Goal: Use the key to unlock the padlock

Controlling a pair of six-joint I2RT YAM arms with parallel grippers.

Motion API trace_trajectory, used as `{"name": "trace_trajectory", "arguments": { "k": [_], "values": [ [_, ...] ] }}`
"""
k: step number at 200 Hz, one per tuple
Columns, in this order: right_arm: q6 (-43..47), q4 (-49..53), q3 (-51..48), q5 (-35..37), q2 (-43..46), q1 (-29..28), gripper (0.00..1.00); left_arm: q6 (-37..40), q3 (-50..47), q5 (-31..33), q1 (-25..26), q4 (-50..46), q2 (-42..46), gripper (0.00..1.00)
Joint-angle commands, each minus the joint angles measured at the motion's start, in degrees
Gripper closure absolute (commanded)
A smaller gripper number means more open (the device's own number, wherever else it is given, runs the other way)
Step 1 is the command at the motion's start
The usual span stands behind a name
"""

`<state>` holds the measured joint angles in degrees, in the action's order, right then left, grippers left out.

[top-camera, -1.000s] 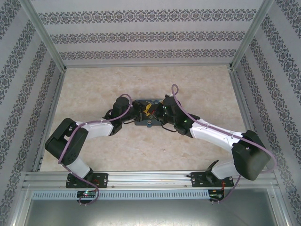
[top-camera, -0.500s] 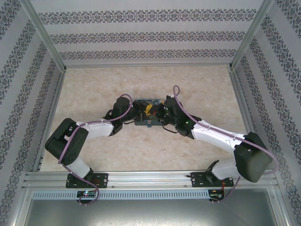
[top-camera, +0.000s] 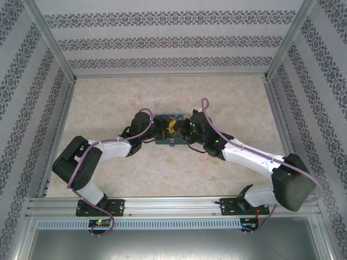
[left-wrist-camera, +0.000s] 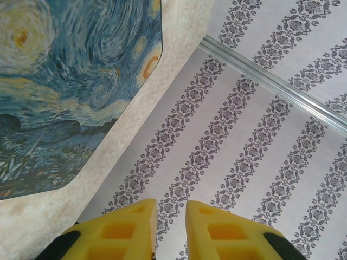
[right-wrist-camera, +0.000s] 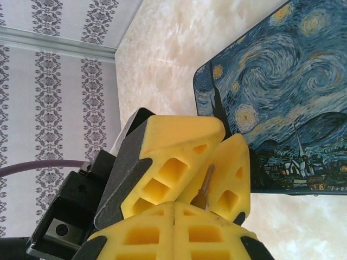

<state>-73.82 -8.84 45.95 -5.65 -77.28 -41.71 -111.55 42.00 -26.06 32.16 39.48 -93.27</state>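
Getting the key (right-wrist-camera: 206, 184) into the padlock's hole is the job right now, I think. The right claw (right-wrist-camera: 174, 214) has its two yellow fingers pressed together. The key pokes out from them, pinched at its fat end. The left claw (left-wrist-camera: 171, 208) has its fingers nearly shut, with just a thin gap, and I see nothing in that gap.

From above, both claws meet over the tin (top-camera: 162, 118) in the middle of the tabletop (top-camera: 108, 103). A tiny teal dot at the tin's near edge looks like the padlock (top-camera: 171, 143), but it is too small to be sure. I cannot tell if it lies on the tin or just beside it.

To do this well, the right claw should hold the key tight so it does not twist or slip. The key is thin and tips a little to one side, so line it up straight with the hole first. Go slow. The left claw could help by holding the padlock. It looks little and light, so a push would probably slide it away. If the key bumps and will not go in, back off and try again. Do not push harder.
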Motion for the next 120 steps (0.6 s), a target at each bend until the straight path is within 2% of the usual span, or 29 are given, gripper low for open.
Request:
{"name": "trace_trajectory", "arguments": {
  "k": [1, 75, 120],
  "values": [
    [-0.71, -0.74, -0.6, -0.68, 1.34, 0.7, 1.0, -0.6, 0.19, 1.22, 0.96, 2.46, -1.03, 0.78],
    [-1.06, -1.01, -2.07, -1.27, 3.05, 1.54, 1.0, -0.43, 0.49, 2.22, 1.5, 2.12, -1.79, 0.8],
    [-1.32, -1.44, -3.23, -2.06, 3.78, 2.2, 1.0, -0.16, 1.33, 2.92, 2.16, 1.66, -2.36, 0.86]
  ]
}}
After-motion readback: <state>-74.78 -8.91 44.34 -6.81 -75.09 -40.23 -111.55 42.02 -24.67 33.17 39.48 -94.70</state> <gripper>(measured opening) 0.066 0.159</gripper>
